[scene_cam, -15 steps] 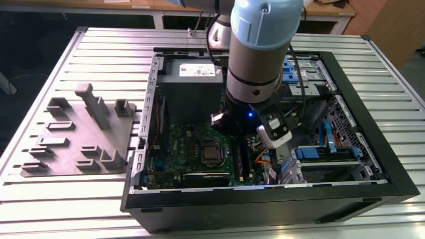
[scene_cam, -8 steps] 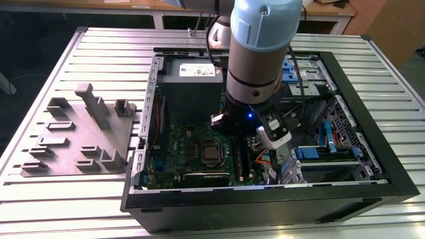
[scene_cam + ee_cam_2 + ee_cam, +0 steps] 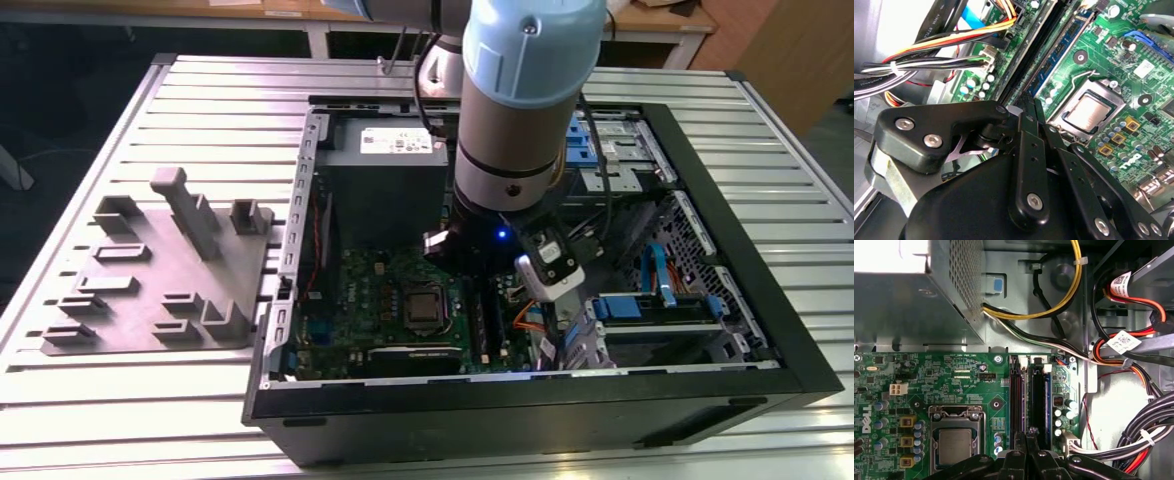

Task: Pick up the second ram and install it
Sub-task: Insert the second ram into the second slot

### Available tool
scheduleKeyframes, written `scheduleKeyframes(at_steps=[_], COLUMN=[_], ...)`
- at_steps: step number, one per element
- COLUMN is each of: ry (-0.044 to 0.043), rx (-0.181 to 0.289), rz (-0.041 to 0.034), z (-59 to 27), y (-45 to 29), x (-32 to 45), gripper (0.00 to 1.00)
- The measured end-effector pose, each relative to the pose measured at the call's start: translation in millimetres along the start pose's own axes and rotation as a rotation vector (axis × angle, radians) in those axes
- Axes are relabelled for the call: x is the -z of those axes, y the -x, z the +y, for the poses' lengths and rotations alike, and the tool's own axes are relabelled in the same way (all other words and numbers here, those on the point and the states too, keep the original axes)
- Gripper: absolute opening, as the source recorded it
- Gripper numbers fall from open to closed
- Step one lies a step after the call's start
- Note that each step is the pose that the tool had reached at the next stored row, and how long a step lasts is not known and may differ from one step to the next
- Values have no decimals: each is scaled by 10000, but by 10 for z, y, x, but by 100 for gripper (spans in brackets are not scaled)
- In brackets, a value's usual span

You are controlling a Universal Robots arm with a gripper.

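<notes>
The second ram [image 3: 1026, 395] is seen edge-on as a thin dark strip. It stands upright among the long black slots [image 3: 1015, 400] of the green circuit board [image 3: 929, 375]. My gripper [image 3: 1026, 432] is shut on its near end, fingertips pressed together on the thin edge. In the second wrist view the gripper [image 3: 1030, 100] has its black fingers [image 3: 1026, 135] closed, pointing along the row of slots beside the processor socket [image 3: 1089, 110]. In the exterior view the arm [image 3: 514, 150] reaches down into the open computer case [image 3: 534, 395], and its wrist hides the gripper and the ram.
The grey power-supply box [image 3: 904, 305] sits just beyond the slots' far end. Bundles of cables [image 3: 1134, 350] crowd the side of the slots away from the processor socket [image 3: 954, 440]. The grey moulded fixture tray [image 3: 160, 270] lies on the slatted table at the exterior view's left.
</notes>
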State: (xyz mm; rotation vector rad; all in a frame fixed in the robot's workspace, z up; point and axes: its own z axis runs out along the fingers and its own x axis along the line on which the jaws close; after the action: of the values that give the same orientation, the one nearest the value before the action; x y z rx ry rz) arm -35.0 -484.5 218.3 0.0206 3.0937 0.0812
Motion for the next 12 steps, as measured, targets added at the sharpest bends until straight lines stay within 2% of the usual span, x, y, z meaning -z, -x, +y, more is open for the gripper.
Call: scheduleKeyframes(at_steps=[12], ry=[10], rx=[0], rz=[2], z=[-3], y=[-2], x=[-46], gripper=[12])
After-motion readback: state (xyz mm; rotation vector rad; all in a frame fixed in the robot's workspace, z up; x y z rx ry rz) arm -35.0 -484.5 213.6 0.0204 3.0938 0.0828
